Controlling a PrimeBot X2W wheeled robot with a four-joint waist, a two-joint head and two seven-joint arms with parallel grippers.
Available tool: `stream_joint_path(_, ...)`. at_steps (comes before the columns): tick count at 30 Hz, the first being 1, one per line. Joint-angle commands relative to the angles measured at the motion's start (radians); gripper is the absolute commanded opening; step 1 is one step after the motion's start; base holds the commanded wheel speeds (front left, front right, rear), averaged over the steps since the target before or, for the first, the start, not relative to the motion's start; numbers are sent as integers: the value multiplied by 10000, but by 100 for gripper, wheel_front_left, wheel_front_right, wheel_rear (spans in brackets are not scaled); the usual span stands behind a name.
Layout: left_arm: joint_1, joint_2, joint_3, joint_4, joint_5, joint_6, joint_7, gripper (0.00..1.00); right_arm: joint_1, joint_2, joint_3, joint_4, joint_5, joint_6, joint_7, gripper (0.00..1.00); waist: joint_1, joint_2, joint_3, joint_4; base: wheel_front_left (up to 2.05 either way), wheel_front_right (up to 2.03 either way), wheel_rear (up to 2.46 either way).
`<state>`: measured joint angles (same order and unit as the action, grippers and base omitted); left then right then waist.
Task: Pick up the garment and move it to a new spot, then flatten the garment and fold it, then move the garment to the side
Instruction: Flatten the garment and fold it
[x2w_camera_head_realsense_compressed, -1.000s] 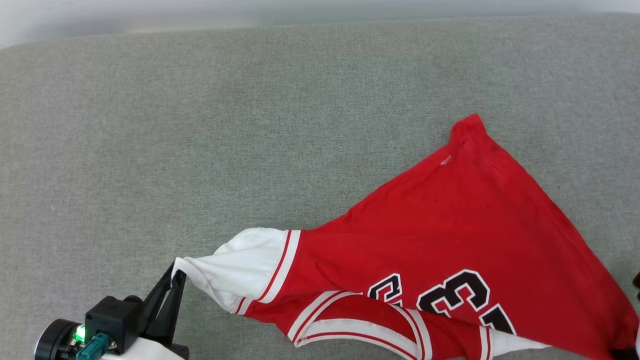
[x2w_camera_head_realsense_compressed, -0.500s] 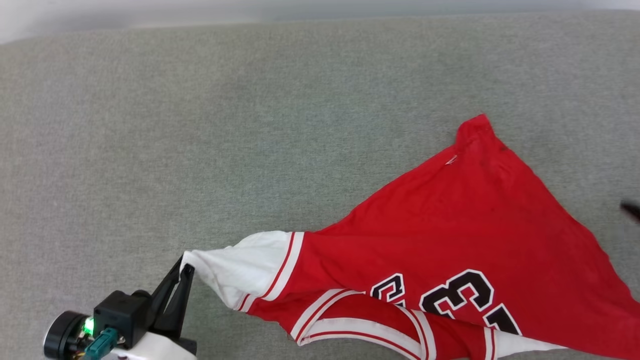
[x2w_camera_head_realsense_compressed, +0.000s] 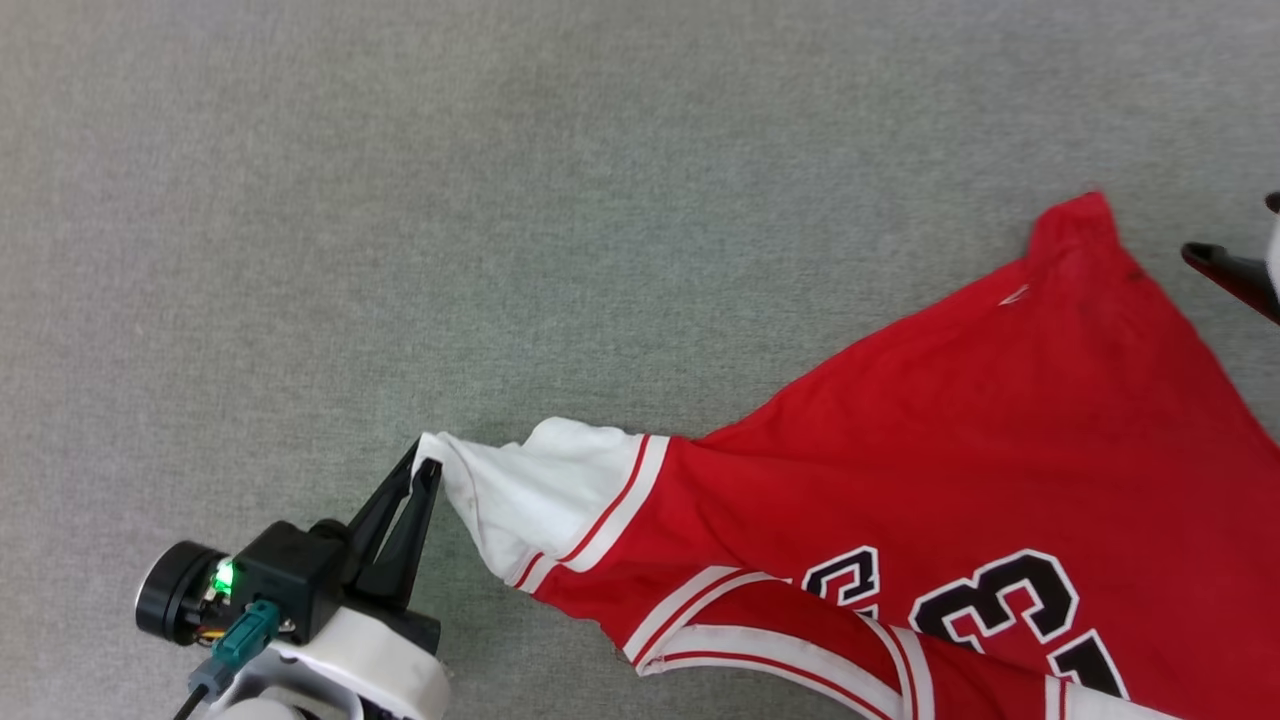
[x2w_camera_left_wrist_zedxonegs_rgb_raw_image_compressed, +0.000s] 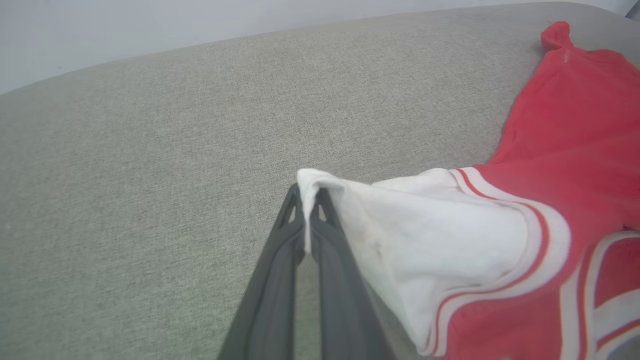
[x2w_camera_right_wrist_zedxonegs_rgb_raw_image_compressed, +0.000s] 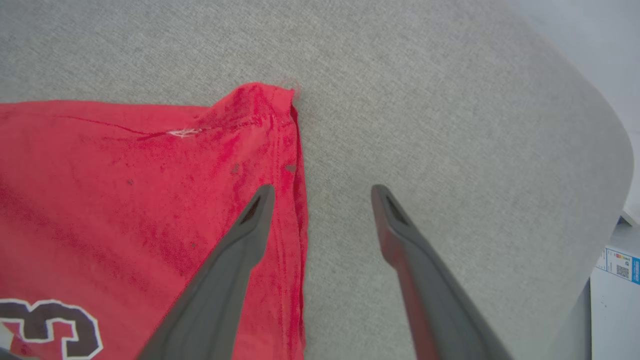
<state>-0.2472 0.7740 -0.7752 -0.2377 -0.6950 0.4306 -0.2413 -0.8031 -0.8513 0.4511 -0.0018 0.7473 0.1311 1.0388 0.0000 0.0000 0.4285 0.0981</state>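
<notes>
Garment (x2w_camera_head_realsense_compressed: 950, 430) is spread unevenly toward right edge of cushion (x2w_camera_head_realsense_compressed: 400, 200). Its sleeve (x2w_camera_head_realsense_compressed: 540, 490) is pinched by left gripper (x2w_camera_head_realsense_compressed: 425, 467); right gripper (x2w_camera_right_wrist_zedxonegs_rgb_raw_image_compressed: 322, 192) is held open astride hem corner (x2w_camera_right_wrist_zedxonegs_rgb_raw_image_compressed: 280, 100). Flattening judged underway; folding and side move remain.

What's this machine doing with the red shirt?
A robot is laying out a red basketball-style T-shirt with white sleeves on a grey fabric surface. Its left gripper is shut on the tip of one white sleeve, drawn out to a point. Its right gripper is open at the shirt's far corner, one finger over cloth, one over surface.
</notes>
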Motion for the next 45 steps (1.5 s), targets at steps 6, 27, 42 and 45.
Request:
stream_joint_path(6,-534,-324,-34,102,221,-151,-60,0,-1378,1009,1211,1442,-533,-5,-103,100,0,0,925,451,0,0,0)
stream_joint_path(27,-1065,-435,131,1088,416,-695,-161,0,-2311,670,3979,2632,543,-7,-3460,0,0,0,-209,35,0,0,0)
stream_joint_path(42,-5525,122,1101,1487,1182,-1816,981,0,-4061,1319,2538,2769,-7,-7,-7038,0,0,0,-229,-809,0,0,0)
stream_joint_path(45,-6983,-9,1215,1720,1473,-2192,1321,0,-4802,1733,1942,3168,-462,-7,-7445,0,0,0,145,-920,0,0,0)
